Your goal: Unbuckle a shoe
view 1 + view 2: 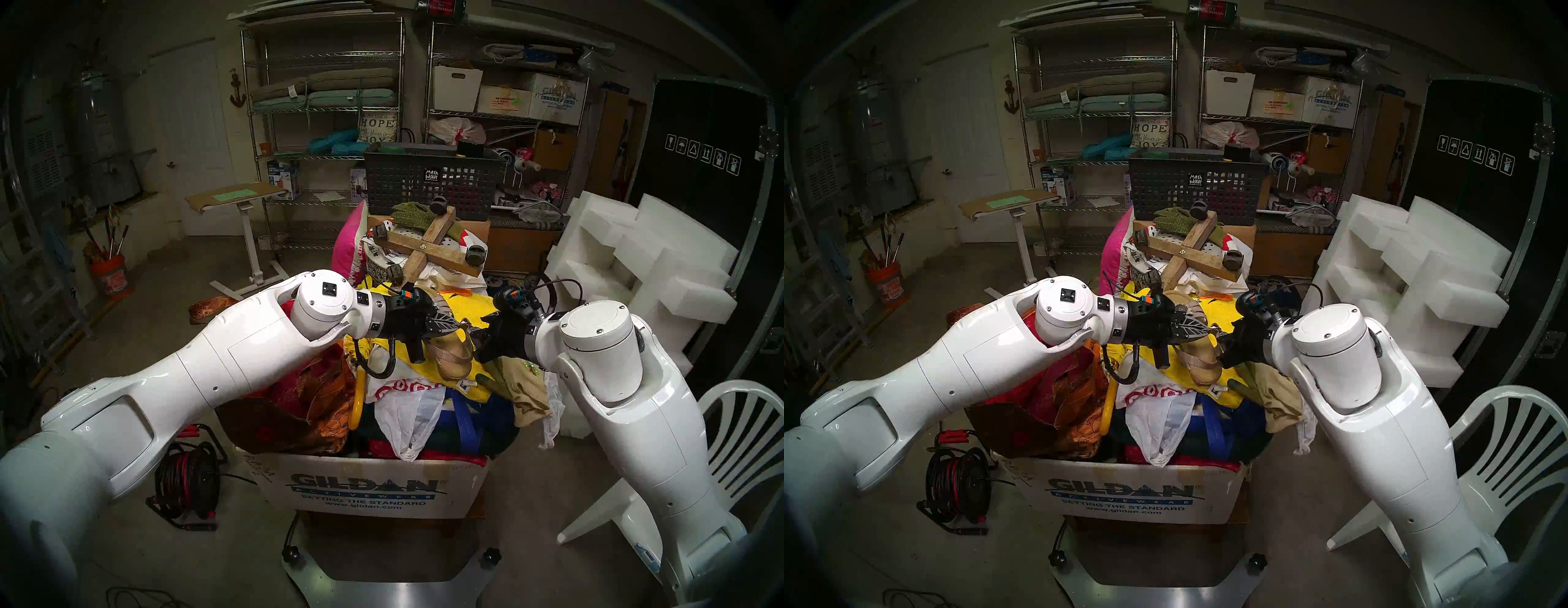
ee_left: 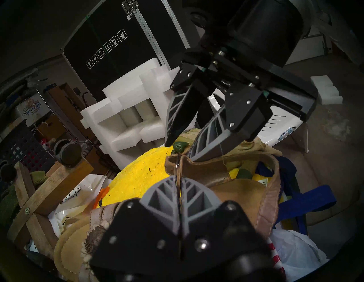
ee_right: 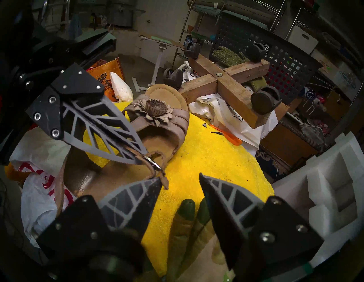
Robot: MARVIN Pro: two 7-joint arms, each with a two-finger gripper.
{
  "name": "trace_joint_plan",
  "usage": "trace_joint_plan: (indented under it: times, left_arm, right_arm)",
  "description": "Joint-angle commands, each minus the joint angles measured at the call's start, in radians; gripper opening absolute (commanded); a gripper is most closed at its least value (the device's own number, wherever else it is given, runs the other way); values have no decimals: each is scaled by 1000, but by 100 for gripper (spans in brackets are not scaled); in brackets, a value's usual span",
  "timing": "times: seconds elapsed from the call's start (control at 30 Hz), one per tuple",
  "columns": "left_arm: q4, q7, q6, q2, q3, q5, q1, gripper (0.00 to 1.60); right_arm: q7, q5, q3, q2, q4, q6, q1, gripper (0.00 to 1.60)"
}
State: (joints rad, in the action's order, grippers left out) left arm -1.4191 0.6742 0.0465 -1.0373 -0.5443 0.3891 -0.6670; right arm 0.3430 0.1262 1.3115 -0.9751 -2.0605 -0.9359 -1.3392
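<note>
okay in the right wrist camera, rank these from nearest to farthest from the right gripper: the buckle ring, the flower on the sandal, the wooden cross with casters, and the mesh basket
From the right gripper:
1. Buckle ring, just beyond the fingertips, held by the left gripper.
2. Flower, over the sandal's toe, farther up the view.
3. Wooden cross with casters, behind the sandal, upper right.
4. Mesh basket, behind the cross.

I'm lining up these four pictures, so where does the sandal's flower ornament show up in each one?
Head stereo left: not visible; the left claw covers the toe of the sandal.
Head stereo right: likewise hidden behind the left claw.
Left wrist: the flower ornament sits lower left, partly behind the claw's body.
Right wrist: upper centre, fully visible.
Shared landmark: the wooden cross with castor wheels, behind the sandal in every view.
</note>
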Motion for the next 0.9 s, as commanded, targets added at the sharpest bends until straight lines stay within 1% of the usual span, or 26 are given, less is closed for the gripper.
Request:
trace_joint_plan:
  times: [0.0, 0.07, 0.3, 0.47, 0.57, 0.7, 0.87]
  left_arm:
    - [-22, 12, -22, -17, -3, 8, 5, 0]
    - [-21, -3, -20, -16, -6, 6, 1, 0]
    - [-6, -6, -34, -18, -12, 5, 3, 0]
    - [-6, -1, -39, -16, -11, 8, 4, 0]
    - [-9, -13, -35, -16, -12, 5, 1, 0]
    - [-7, -27, -33, -15, -14, 0, 2, 0]
    - [0, -44, -29, -13, -14, -5, 6, 0]
  right_arm:
    - [25, -10, -14, 12, 2, 30, 85, 96]
    - [31, -13, -15, 13, 5, 30, 91, 84]
    - [46, -14, -12, 12, 0, 23, 71, 67]
    - [48, -18, -17, 0, -6, 19, 66, 69]
    - [50, -21, -17, -1, -9, 16, 65, 69]
    - [52, -22, -7, 6, -19, 13, 50, 68]
    - [59, -18, 8, 20, -40, 5, 26, 73]
